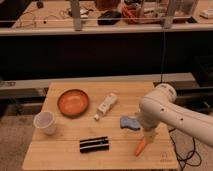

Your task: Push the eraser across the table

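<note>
A black rectangular block with a pale stripe, probably the eraser (94, 144), lies flat near the table's front edge, left of centre. My white arm comes in from the right. Its gripper (149, 134) points down at the front right of the table, high above an orange carrot (140, 147) and to the right of a blue cloth-like lump (129, 122). The gripper is well to the right of the black block and does not touch it.
On the wooden table (55, 155) are an orange bowl (73, 102) at the back left, a white cup (44, 122) at the left edge, and a white tube-like object (106, 104) in the middle. A cable hangs off the right side.
</note>
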`<action>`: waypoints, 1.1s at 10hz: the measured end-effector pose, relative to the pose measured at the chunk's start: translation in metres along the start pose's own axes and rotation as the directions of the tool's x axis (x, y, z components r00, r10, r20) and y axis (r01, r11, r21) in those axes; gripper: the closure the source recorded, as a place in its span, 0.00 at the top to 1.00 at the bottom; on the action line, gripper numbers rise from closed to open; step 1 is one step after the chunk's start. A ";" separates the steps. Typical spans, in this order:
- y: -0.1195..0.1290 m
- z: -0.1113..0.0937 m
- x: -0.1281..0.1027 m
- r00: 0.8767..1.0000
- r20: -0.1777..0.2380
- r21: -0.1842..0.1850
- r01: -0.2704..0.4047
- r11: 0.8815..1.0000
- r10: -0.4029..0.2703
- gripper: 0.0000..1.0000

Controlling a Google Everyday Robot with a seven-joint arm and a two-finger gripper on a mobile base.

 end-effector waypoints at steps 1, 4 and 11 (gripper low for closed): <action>0.000 0.004 -0.006 1.000 0.006 -0.002 0.012 1.000 -0.012 0.80; 0.009 0.011 -0.018 0.999 0.019 -0.010 0.042 0.999 -0.042 0.80; 0.022 0.031 -0.036 0.995 0.044 -0.024 0.093 0.995 -0.092 0.80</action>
